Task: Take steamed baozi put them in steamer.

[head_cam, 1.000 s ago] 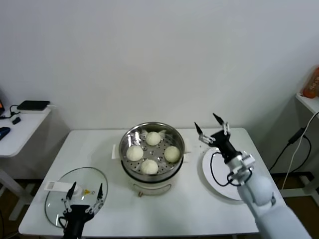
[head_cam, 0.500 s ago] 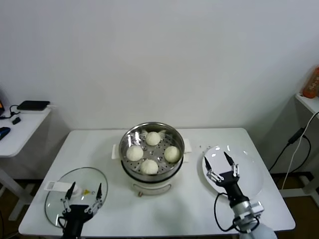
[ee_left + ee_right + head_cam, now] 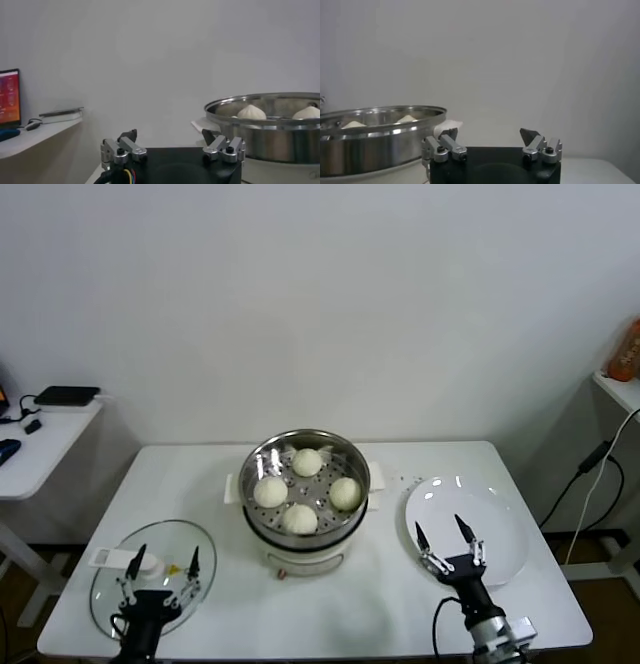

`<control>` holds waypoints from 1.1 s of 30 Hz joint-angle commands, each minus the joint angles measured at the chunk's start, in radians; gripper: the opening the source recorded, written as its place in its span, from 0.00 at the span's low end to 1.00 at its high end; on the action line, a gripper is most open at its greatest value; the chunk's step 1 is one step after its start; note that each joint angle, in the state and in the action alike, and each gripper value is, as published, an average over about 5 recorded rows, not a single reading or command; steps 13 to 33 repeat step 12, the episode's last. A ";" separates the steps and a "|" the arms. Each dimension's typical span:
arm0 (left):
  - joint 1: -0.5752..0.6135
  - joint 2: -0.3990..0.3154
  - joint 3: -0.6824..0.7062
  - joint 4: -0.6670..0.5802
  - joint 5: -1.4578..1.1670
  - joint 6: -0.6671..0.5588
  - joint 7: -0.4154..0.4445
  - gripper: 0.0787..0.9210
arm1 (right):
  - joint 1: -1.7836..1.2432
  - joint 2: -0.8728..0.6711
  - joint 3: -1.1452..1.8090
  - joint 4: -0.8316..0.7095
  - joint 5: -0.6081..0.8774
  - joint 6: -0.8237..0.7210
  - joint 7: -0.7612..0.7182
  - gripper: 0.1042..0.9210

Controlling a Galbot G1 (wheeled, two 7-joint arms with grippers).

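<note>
Several off-white steamed baozi (image 3: 271, 491) lie inside the shiny round steamer (image 3: 262, 459) on its white cooker base at the middle of the table. Their tops (image 3: 251, 111) show over the steel rim (image 3: 265, 123) in the left wrist view, and the steamer (image 3: 375, 137) also shows in the right wrist view. My right gripper (image 3: 446, 534) stands open and empty near the table's front right, over the near edge of the white plate (image 3: 500, 519). My left gripper (image 3: 162, 564) is open and empty at the front left, above the glass lid (image 3: 115, 569).
A white side table (image 3: 40, 439) with a dark device stands at the far left. A shelf with an orange item (image 3: 625, 354) and a hanging cable (image 3: 590, 469) are at the right. A white piece with a round knob is at the lid.
My right arm has drawn back from beside the steamer, lowered to the table's front right, still open and empty. The left gripper barely moved.
</note>
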 commanded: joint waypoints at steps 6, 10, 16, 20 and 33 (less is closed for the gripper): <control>0.001 -0.008 -0.004 -0.004 -0.009 0.001 0.000 0.88 | -0.039 0.008 0.017 0.008 0.005 0.008 -0.018 0.88; 0.000 -0.008 -0.006 -0.003 -0.010 0.002 0.000 0.88 | -0.041 0.009 0.019 0.007 0.006 0.012 -0.022 0.88; 0.000 -0.007 -0.006 -0.003 -0.011 0.002 0.000 0.88 | -0.041 0.009 0.019 0.007 0.007 0.012 -0.022 0.88; 0.000 -0.007 -0.006 -0.003 -0.011 0.002 0.000 0.88 | -0.041 0.009 0.019 0.007 0.007 0.012 -0.022 0.88; 0.000 -0.007 -0.006 -0.003 -0.011 0.002 0.000 0.88 | -0.041 0.009 0.019 0.007 0.007 0.012 -0.022 0.88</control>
